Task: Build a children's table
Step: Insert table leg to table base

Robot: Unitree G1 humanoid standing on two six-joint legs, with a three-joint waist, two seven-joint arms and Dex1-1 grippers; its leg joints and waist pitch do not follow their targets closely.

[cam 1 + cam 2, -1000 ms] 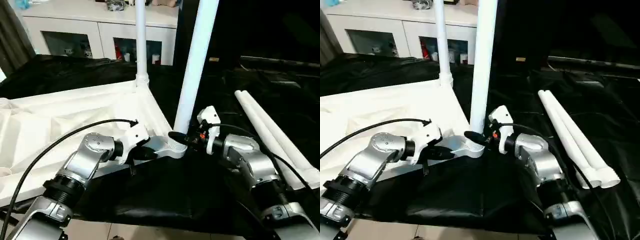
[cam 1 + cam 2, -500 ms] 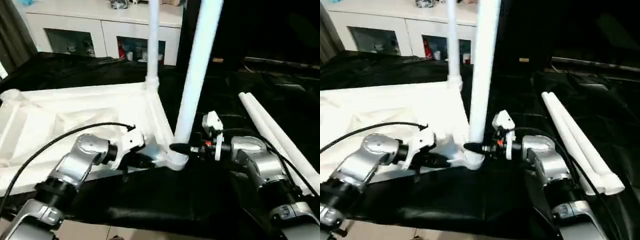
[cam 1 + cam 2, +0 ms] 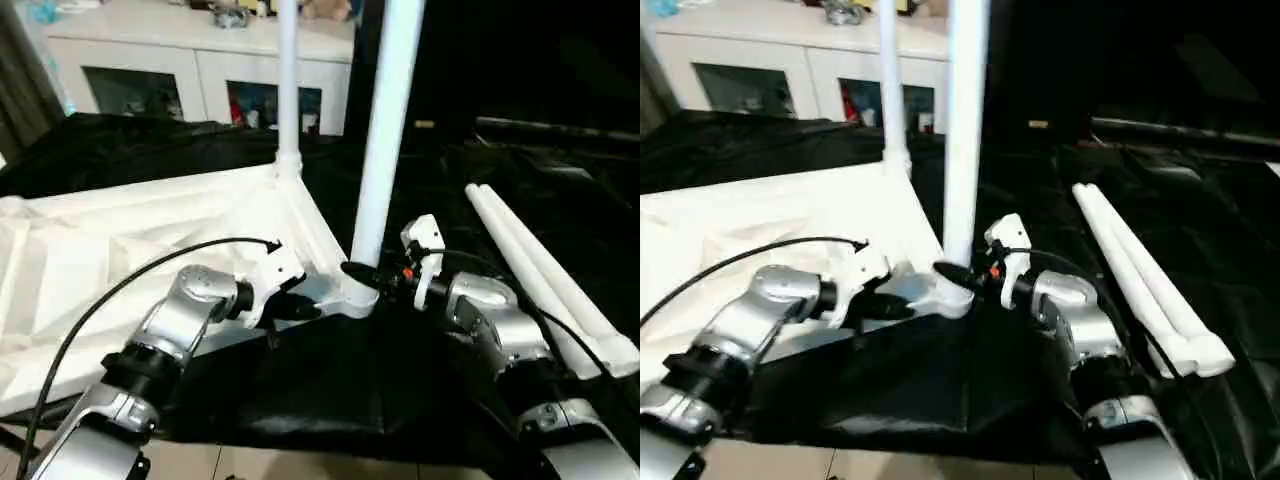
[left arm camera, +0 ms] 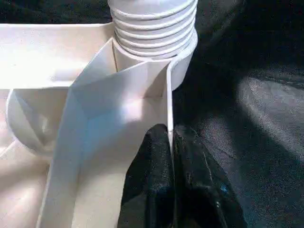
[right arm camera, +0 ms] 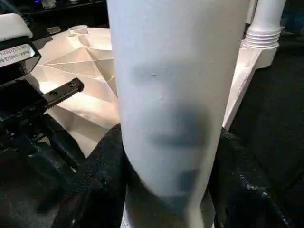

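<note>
The children's table top (image 3: pixel 120 240) lies ribbed side up on black cloth. Two white legs stand upright in its corner sockets, a far leg (image 3: pixel 288 80) and a near leg (image 3: pixel 385 130). My right gripper (image 3: pixel 362 272) is closed around the near leg just above its socket. In the right wrist view a black finger (image 5: pixel 102 166) presses each side of the tube (image 5: pixel 171 95). My left gripper (image 3: pixel 300 308) is shut on the top's thin rim beside that socket. The left wrist view shows the rim wall (image 4: pixel 168 109) pinched between the fingertips (image 4: pixel 154 142), below the leg's ribbed collar (image 4: pixel 153 23).
Two loose white legs (image 3: pixel 540 270) lie side by side on the black cloth to the right. A white cabinet (image 3: pixel 200 60) with glass doors stands behind. Black cloth (image 3: pixel 330 390) covers the near edge of the work surface.
The picture has swayed with the camera. Both grippers keep the same hold, left on the rim and right on the near leg.
</note>
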